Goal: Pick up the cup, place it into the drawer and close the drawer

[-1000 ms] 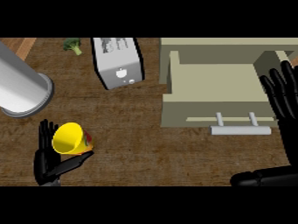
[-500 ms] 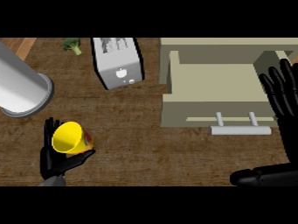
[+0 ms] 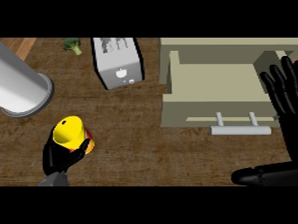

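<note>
Cup [image 3: 71, 130] sits at seven o'clock, left hand [image 3: 60, 154] curled round it, well apart from the open drawer [image 3: 210, 94] at two o'clock. Right hand [image 3: 292, 89] rests spread there. Placing and closing remain.

Bare counter [image 3: 144, 144] lies open toward the drawer [image 3: 212, 85].

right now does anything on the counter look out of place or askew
Mostly tidy. One oddity: a small broccoli floret lies loose on the counter's far edge beside the toaster. The yellow cup is tilted, but only because the left hand has its fingers round it. The drawer stands open.
</note>
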You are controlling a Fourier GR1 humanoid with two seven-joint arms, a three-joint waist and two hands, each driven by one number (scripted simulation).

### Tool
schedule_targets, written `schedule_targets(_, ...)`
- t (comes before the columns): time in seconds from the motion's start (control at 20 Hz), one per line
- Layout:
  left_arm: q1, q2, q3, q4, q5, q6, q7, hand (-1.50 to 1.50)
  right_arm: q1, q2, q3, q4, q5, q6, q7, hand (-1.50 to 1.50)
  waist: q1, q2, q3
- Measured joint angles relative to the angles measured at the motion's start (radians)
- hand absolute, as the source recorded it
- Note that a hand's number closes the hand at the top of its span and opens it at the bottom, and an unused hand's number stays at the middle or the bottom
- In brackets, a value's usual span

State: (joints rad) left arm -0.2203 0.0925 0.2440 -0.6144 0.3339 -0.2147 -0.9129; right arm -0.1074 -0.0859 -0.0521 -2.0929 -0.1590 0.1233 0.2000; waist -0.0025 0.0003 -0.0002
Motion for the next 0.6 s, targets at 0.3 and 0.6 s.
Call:
schedule_targets(0.3,-0.041,-0.001,0.004,0.045,-0.024,0.044,-0.075,1.5,0.017,0.001,-0.007,-0.003,-0.003,0.008,-0.019,-1.5,-0.001,0.0,0.0)
schedule_targets(0.6,-0.059,0.007,-0.005,0.036,-0.043,0.07,-0.1,1.5,0.019,-0.005,-0.012,0.002,-0.005,0.018,-0.026,-1.5,-0.001,0.0,0.0)
